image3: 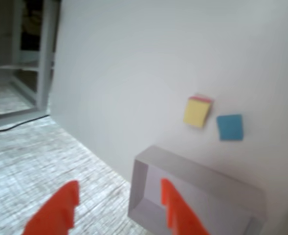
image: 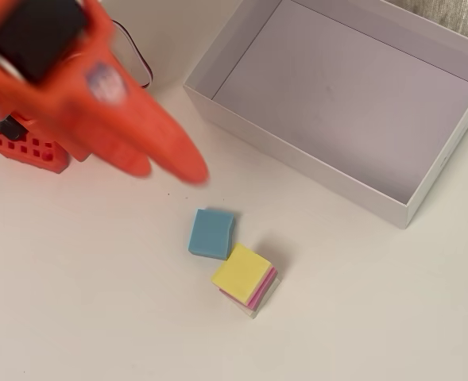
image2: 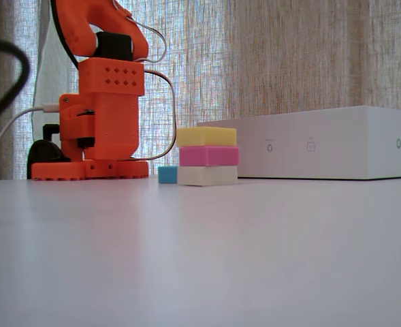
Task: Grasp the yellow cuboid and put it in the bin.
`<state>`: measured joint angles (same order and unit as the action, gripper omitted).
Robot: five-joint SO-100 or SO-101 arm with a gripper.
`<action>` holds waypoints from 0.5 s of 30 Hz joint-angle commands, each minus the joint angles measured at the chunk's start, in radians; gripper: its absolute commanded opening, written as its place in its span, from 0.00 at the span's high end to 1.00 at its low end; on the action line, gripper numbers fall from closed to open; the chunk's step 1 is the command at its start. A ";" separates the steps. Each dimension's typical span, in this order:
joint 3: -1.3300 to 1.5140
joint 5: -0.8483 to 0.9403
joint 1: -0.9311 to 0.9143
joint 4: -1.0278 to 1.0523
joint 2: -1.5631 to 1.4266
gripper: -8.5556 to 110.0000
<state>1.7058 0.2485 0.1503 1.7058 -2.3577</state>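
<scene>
— Claw [image3: 119, 208] first: its two orange fingers [image: 182, 163] stand apart with nothing between them, so it's released, hanging high over the table [image: 83, 302] and touching none of the blocks.

— And the yellow cuboid [image: 242, 272]?

— One of them, lying on top of a little stack. From the fixed view I count three layers: yellow [image2: 206, 136], a pink block [image2: 209, 156] under it, and a white block [image2: 207, 176] at the bottom resting on the table.

— Any other blocks?

— One blue block [image: 211, 233], flat on the table just beside the stack, on the arm's side in the overhead view. So four blocks in all, one of each colour.

— Bins?

— Just one, the bin [image: 297, 155], white-walled with a pale lilac floor, sitting near the stack but apart from it.
</scene>
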 commanded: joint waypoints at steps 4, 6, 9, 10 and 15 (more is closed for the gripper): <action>0.224 -0.012 -0.015 -0.095 -0.014 0.76; 0.301 -0.020 -0.020 -0.132 -0.017 0.76; 0.400 -0.020 -0.041 -0.225 -0.014 0.76; 0.431 -0.017 -0.052 -0.267 -0.014 0.76; 0.511 -0.009 -0.064 -0.356 0.000 0.76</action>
<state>2.2074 0.2378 0.0936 1.3852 -2.3577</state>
